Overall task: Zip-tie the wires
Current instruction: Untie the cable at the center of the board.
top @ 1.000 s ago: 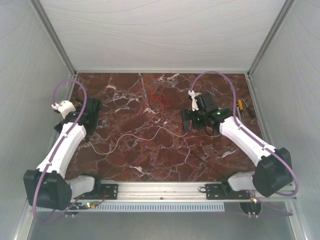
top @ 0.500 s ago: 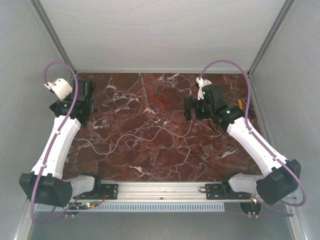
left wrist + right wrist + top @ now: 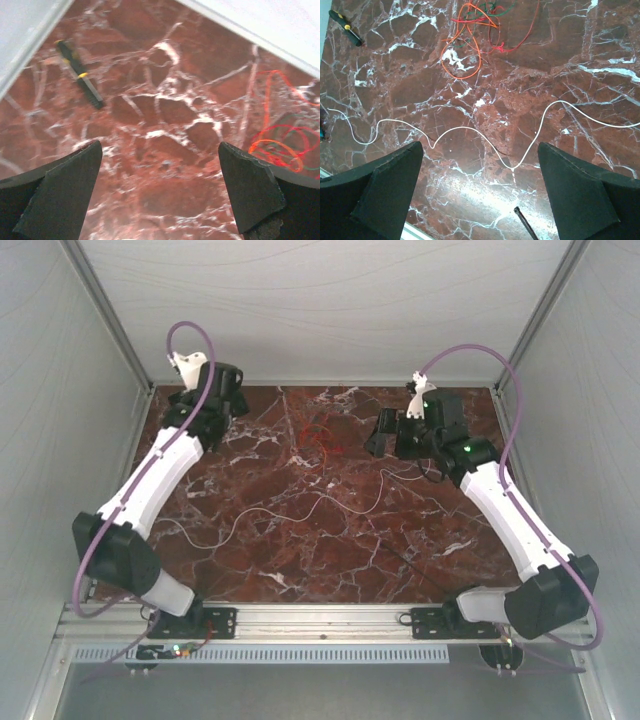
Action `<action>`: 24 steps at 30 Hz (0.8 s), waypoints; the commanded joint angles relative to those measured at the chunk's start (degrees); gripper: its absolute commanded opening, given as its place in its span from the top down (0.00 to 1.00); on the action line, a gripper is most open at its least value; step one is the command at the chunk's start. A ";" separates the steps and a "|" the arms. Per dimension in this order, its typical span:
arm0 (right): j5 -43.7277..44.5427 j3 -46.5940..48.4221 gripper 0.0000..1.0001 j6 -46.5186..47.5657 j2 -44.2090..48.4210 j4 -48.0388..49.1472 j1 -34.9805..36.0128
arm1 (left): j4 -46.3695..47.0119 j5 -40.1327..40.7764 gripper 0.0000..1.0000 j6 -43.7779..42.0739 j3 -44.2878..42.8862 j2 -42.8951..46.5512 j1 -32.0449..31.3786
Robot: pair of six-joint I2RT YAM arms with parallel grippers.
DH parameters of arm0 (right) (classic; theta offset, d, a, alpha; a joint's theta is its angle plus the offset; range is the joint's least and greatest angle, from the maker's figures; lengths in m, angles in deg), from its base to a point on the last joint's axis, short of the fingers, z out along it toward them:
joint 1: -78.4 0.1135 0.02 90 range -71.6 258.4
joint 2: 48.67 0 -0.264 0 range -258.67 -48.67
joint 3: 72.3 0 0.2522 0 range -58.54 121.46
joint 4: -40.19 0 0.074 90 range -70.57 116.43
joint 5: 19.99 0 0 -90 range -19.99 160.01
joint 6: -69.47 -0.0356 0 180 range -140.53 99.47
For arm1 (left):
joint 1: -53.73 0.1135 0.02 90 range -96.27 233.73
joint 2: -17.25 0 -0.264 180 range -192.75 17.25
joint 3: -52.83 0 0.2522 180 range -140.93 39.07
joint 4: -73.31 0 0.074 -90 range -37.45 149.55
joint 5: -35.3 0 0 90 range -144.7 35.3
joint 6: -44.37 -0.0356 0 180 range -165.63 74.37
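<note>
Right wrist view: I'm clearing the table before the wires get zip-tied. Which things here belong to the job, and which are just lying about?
For the job:
- red and orange wires, tangled near the top
- white wire, strung across the middle
- black zip tie, cut off by the bottom edge

Lying about:
- yellow-and-black screwdriver, top left corner

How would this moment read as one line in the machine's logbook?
left gripper: open, empty | right gripper: open, empty | wires: loose, unbundled | zip tie: lying untouched
</note>
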 commanded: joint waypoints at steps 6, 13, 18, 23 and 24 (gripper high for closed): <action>-2.67 1.75 0.02 -0.49 -1.98 0.94 -1.18 | 8.64 -10.05 0.00 5.12 -13.12 -15.35 -0.69; 4.28 0.13 0.02 -5.63 -2.82 -0.39 -2.41 | 8.80 -22.56 0.00 15.90 -18.76 -22.36 0.51; -10.36 -3.14 0.02 -8.18 -3.48 1.76 -9.00 | 18.92 -39.29 0.00 24.41 -5.83 -18.93 5.04; -11.37 -4.29 0.02 -7.63 -4.52 1.42 -9.43 | 27.39 -38.83 0.00 24.92 8.57 -12.21 5.76; -11.53 -4.33 0.02 -7.59 -4.88 1.15 -9.44 | 25.33 -39.07 0.00 24.52 8.21 -12.90 5.84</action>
